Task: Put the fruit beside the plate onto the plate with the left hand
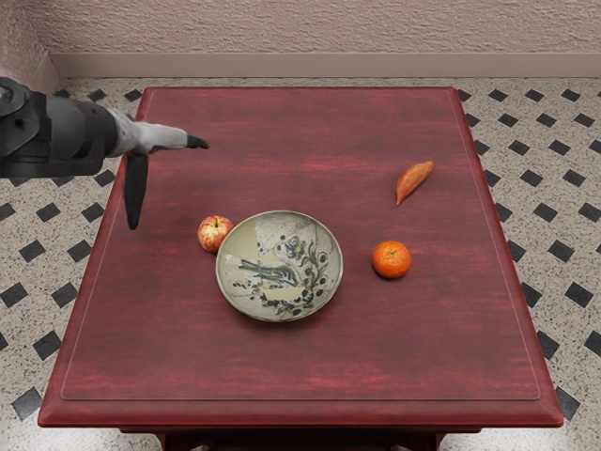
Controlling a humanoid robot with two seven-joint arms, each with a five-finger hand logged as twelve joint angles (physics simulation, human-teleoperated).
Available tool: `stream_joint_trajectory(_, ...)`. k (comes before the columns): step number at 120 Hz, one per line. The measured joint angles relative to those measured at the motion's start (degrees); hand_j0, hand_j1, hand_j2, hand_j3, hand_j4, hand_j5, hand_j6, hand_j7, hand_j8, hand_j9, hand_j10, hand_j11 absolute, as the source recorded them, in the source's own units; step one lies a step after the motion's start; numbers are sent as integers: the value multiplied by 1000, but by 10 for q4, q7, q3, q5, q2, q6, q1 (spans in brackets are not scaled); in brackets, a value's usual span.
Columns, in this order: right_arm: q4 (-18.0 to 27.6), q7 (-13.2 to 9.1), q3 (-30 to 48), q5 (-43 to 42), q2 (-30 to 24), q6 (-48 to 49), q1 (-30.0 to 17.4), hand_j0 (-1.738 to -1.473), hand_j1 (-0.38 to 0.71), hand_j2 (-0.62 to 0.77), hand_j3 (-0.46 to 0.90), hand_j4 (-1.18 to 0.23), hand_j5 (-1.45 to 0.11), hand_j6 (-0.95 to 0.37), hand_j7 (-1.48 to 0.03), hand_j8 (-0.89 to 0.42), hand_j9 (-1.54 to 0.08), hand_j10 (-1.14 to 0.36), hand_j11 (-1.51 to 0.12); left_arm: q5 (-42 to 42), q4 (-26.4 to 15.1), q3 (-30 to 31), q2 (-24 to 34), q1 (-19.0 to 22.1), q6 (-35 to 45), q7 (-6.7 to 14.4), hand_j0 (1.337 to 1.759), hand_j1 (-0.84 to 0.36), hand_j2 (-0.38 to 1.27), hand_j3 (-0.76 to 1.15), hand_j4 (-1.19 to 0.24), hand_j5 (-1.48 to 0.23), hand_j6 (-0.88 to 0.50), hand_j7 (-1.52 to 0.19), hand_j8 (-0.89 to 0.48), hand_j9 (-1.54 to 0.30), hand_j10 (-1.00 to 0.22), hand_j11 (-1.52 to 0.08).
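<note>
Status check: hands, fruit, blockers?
Left hand open, empty, above table left edge. Right hand out of view. Apple beside plate left rim, not on it. Nothing between hand and apple.

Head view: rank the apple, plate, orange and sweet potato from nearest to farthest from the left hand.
1. apple, left of centre, closest to the left hand.
2. plate, in the middle.
3. orange and sweet potato, both on the right side; too close to call.

The dark red rectangular wooden table [300,366] looks matt and grained; the round cream painted ceramic plate [246,246] at centre looks glazed.
</note>
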Motion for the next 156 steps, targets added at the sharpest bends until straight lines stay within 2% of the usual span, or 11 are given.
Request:
stream_joint_trajectory(15, 0, 0, 0, 0, 0, 0, 0, -1658, -349, 0, 0, 0, 0, 0, 0, 0, 0, 0, 0, 30, -31, 17, -17, 14, 28, 2, 1658, 324, 6, 0, -25, -29, -26, -29, -26, -29, -25, -28)
stream_joint_trajectory(33, 0, 0, 0, 0, 0, 0, 0, -1658, -349, 0, 0, 0, 0, 0, 0, 0, 0, 0, 0, 39, -41, 24, -39, 18, 36, 3, 1658, 323, 5, 0, -25, -29, -26, -29, -26, -29, -25, -29)
stream_joint_trajectory(62, 0, 0, 0, 1, 0, 0, 0, -1658, -349, 0, 0, 0, 0, 0, 0, 0, 0, 0, 0, 83, -44, 32, -55, 55, 83, 3, 1658, 289, 11, 0, -54, -67, -55, -67, -55, -66, -53, -66)
stream_joint_trajectory(91, 0, 0, 0, 1, 0, 0, 0, -1658, -349, 0, 0, 0, 0, 0, 0, 0, 0, 0, 0, 122, -43, 35, -72, 82, 115, 3, 1658, 196, 27, 0, -131, -167, -132, -167, -132, -167, -131, -167)
stream_joint_trajectory(129, 0, 0, 0, 1, 0, 0, 0, -1658, -349, 0, 0, 0, 0, 0, 0, 0, 0, 0, 0, 128, -41, 35, -75, 98, 130, 3, 1658, 93, 45, 0, -218, -279, -219, -279, -219, -279, -217, -279)
stream_joint_trajectory(156, 0, 0, 0, 1, 0, 0, 0, -1658, -349, 0, 0, 0, 0, 0, 0, 0, 0, 0, 0, 145, -35, 35, -85, 111, 151, 3, 1658, 61, 51, 0, -245, -314, -246, -314, -245, -314, -244, -314)
